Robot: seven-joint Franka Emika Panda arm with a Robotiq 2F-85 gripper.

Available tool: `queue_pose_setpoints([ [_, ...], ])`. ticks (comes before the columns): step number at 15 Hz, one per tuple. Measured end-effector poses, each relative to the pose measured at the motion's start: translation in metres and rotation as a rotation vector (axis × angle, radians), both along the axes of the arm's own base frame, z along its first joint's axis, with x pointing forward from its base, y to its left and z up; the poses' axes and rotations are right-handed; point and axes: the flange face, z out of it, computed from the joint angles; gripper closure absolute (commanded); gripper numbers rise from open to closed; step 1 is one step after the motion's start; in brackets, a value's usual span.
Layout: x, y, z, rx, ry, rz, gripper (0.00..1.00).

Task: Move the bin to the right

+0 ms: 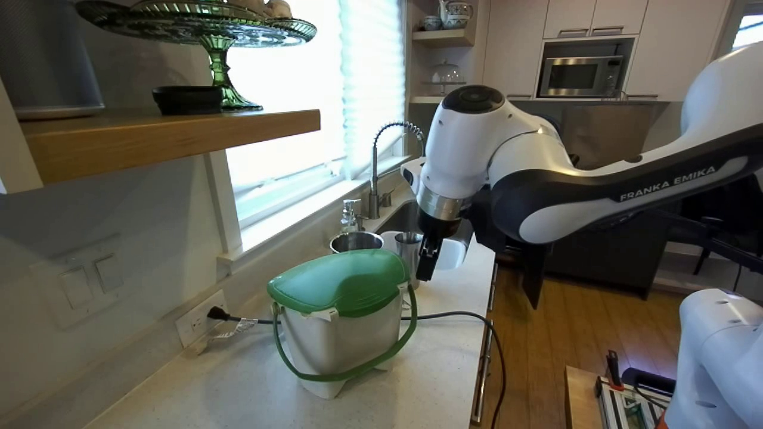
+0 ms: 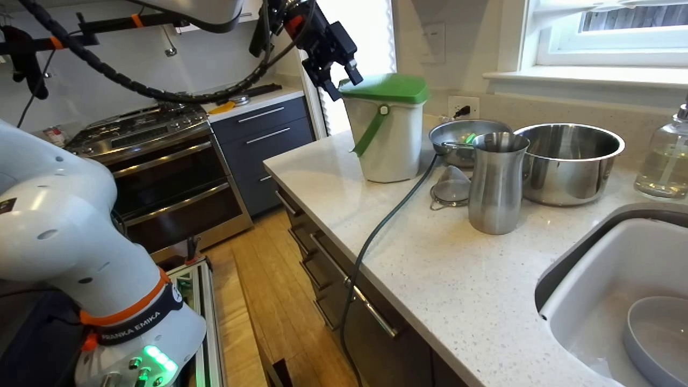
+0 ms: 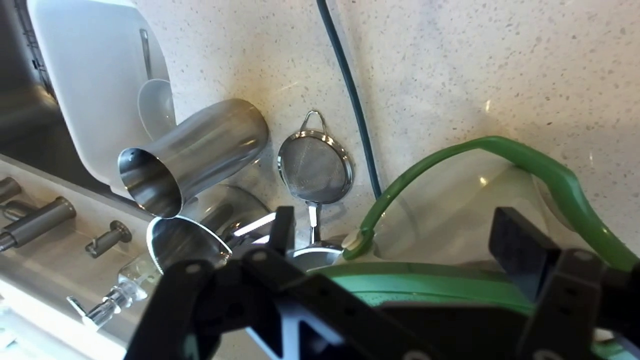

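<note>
Currently, two fingers (image 3: 520, 250) stand parted near one bin (image 1: 346, 339) with one green lid (image 1: 340, 283) and one handle (image 3: 500, 145)

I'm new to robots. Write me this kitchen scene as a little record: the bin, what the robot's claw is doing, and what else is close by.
Main object: cream bin, upright on the counter
Top: green lid, on the bin
Carrying part: green handle, swung down
Robot: gripper open, close to the lid, holding nothing; whether it touches, I can't tell
Cable: dark cord, running past the bin and over the counter's edge
Nearby metalware: tall cup, pot, strainer
</note>
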Motion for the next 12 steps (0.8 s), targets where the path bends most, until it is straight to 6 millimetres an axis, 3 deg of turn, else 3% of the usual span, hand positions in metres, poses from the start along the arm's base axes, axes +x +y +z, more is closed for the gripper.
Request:
queue_pose_setpoints([
  [4,-0.003,0.009,0.005,0.04,0.006,0.024,0.0],
  [9,-0.019,0.029,0.047,0.07,-0.008,0.176,0.0],
  [12,-0.024,0.051,0.065,0.12,-0.044,0.253,0.0],
])
